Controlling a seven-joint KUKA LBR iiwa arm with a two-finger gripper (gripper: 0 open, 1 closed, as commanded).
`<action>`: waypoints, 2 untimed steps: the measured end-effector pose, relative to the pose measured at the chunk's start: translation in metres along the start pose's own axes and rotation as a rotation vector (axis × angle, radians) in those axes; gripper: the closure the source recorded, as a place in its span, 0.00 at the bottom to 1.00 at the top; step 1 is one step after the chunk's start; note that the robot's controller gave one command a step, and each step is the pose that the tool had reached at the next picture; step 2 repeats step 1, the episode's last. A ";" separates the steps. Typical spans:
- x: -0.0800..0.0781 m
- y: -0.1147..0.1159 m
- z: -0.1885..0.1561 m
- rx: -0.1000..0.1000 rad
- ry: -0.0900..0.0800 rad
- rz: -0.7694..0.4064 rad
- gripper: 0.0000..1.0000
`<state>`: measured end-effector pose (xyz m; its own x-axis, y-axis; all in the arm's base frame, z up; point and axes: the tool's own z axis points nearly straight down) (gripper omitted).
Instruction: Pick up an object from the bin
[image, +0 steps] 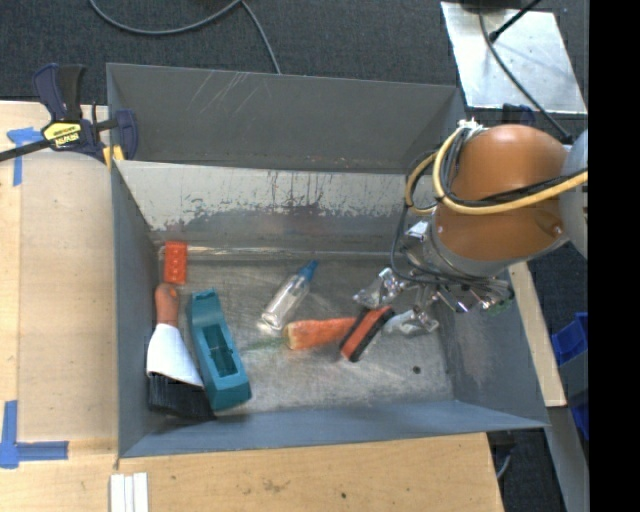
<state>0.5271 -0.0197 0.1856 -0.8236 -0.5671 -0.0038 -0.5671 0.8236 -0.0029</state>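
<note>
My hand (405, 305) sits by the bin's (300, 190) right wall, over a red-and-black block (362, 333); spread or closed, cannot tell. The block looks light, stiff, slick: grip mid-length.

Your gripper (402, 305) sits low at the bin's (300, 425) right, just beside a red-and-black block (360, 335) (tilted, by an orange carrot (318, 333)). Clear bottle (287, 297) lies further left.

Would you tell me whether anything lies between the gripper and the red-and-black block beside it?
Nothing visible does: the gripper is right at the upper end of the red-and-black block. The orange carrot lies close by on the block's left, not between them.
</note>
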 end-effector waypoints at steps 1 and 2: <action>0.017 -0.002 -0.097 -0.002 0.002 0.062 1.00; 0.017 -0.002 -0.097 -0.002 0.002 0.062 1.00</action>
